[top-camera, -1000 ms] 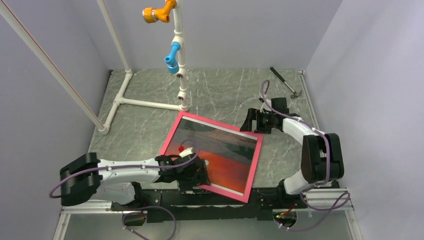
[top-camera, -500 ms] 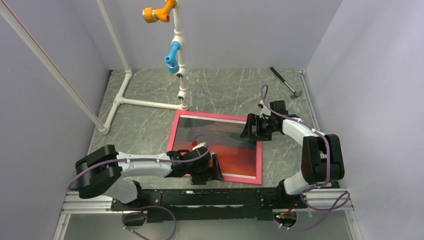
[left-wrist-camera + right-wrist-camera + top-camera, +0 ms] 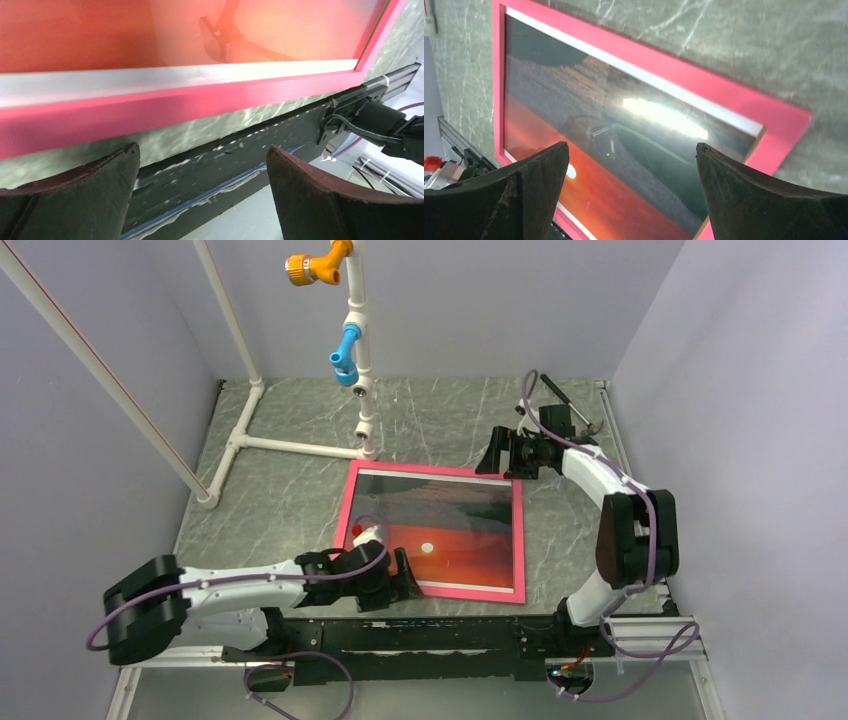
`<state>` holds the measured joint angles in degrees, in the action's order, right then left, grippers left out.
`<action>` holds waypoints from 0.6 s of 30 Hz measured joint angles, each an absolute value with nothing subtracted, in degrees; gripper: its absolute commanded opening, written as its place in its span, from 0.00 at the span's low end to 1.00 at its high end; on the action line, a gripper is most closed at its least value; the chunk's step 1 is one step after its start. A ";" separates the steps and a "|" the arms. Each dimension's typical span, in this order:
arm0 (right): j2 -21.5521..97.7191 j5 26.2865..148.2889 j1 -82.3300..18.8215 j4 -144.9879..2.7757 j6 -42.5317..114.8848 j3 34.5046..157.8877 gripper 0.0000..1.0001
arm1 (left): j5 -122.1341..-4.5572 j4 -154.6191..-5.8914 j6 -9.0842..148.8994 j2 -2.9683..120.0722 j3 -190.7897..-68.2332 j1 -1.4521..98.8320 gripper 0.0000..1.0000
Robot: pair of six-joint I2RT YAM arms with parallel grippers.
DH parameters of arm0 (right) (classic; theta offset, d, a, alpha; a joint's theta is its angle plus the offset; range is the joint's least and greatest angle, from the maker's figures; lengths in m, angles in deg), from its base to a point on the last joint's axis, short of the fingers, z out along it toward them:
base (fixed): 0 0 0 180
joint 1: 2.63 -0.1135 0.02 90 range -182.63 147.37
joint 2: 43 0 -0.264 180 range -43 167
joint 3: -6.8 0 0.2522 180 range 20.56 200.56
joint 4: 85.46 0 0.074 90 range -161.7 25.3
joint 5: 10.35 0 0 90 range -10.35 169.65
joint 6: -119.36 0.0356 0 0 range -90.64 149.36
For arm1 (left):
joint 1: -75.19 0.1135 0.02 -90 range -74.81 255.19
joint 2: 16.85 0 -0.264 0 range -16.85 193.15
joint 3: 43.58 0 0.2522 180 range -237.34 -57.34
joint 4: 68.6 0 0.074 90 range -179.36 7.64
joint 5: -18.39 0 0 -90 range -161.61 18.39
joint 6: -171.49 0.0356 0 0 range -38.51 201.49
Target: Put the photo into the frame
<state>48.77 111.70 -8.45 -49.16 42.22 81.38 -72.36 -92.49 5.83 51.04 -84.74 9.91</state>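
The left claw [image 3: 409,578] is spread wide with nothing between its fingers. It sits low at the near edge of the frame [image 3: 521,540], toward the near left corner. In the left wrist view the left claw [image 3: 202,150] has its two dark fingertips [image 3: 117,162] just short of the pink near rail of the frame [image 3: 150,107], with a thin strip of marbled desk [image 3: 180,137] and the black mounting rail [image 3: 225,157] showing between them. Whether a fingertip touches the frame cannot be told.

The right claw [image 3: 493,461] is also spread wide and pinches nothing. It hangs at the far right corner of the frame. Its own camera looks down past the right claw [image 3: 631,146] onto that corner of the frame [image 3: 774,120], with the photo [image 3: 589,130] filling the gap between the fingers.

The photo [image 3: 440,530] lies face up inside the frame. Its dark water and shore are toward the far side, and its orange-red sky and small white sun [image 3: 427,547] are toward the near side. A white margin shows just inside the pink rail in both wrist views, and the surface over the print reflects light.

The frame lies flat on the grey-green marbled desk [image 3: 290,490], roughly in the middle and nearly square to the desk's edges. Its far left corner is near the foot of the white pipe stand [image 3: 362,390], which carries a blue fitting [image 3: 345,352] and an orange fitting [image 3: 305,267] higher up. Behind the right arm, at the far right of the desk, a hammer [image 3: 578,412] lies partly hidden
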 measured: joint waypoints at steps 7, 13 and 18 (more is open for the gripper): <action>61.62 109.86 -13.65 -49.20 41.77 92.94 1.00 | -77.43 -102.65 1.13 37.80 -79.47 9.98 0.99; 71.65 109.73 -18.55 -48.89 40.26 101.62 1.00 | -81.02 -107.42 -4.84 29.19 -75.82 10.31 0.99; 72.86 109.78 -18.99 -49.42 38.90 101.95 1.00 | -82.55 -107.26 -5.32 28.49 -75.21 10.35 0.99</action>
